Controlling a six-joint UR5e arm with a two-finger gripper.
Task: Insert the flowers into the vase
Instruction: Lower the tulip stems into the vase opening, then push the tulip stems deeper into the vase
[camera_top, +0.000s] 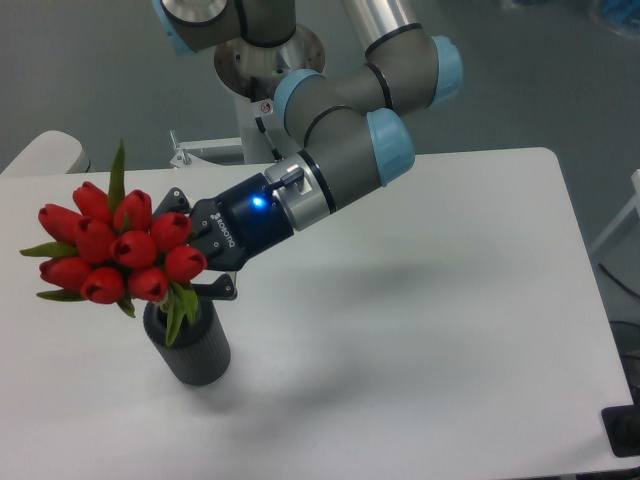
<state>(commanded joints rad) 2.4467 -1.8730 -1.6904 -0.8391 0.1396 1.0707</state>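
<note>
The ribbed dark vase (187, 344) stands near the left on the white worktop (420, 330). Just above its rim, the red tulip bunch (115, 255) leans left, clamped in the pincer (195, 250) on its right.

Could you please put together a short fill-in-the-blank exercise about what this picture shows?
1. The flowers have buds of the colour ____.
2. The vase stands on the white ____.
3. The end effector is shut on the ____.
4. In the picture, the buds sit to the ____ of the end effector.

Missing words: red; table; flowers; left
</note>
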